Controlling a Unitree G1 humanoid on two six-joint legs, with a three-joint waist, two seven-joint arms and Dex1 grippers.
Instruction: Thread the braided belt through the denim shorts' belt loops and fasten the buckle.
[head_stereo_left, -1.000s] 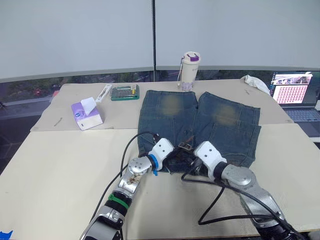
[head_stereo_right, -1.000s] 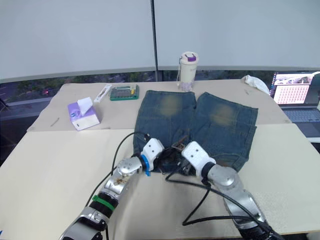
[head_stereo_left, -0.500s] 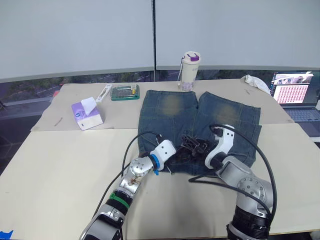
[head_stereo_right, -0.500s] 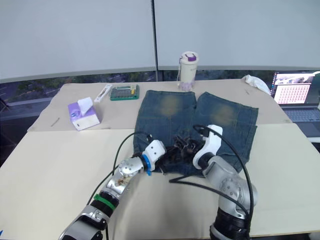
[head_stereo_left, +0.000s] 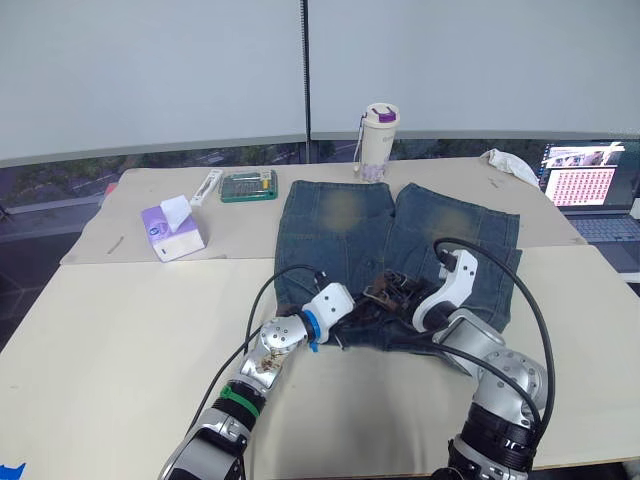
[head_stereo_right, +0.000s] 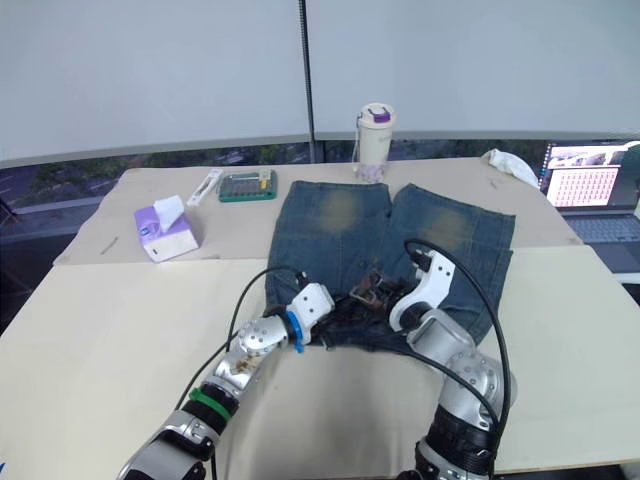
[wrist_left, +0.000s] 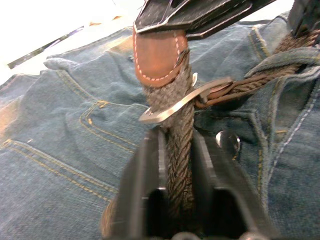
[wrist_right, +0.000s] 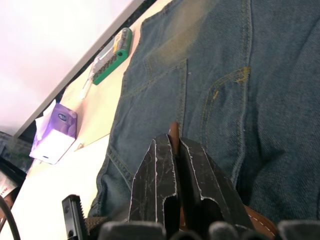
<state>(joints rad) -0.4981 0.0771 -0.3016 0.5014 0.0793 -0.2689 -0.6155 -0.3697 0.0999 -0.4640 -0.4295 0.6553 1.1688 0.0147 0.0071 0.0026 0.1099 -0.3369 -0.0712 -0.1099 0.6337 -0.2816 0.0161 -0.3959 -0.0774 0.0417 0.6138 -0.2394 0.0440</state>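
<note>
Since a second ago the right gripper (head_stereo_left: 400, 290) has shifted slightly up and across over the denim shorts (head_stereo_left: 450, 235), its fingers pinched on the brown leather tip of the braided belt (wrist_left: 180, 145). Left gripper (wrist_left: 176, 165) is loosening around the woven strap, which runs along its fingers up through the buckle (wrist_left: 175, 106). Shorts lie legs-away on the table (head_stereo_left: 110, 330), waistband nearest. Behind stand a tumbler (head_stereo_left: 379, 140), tissue box (head_stereo_left: 172, 228) and green tray (head_stereo_left: 249, 184).
</note>
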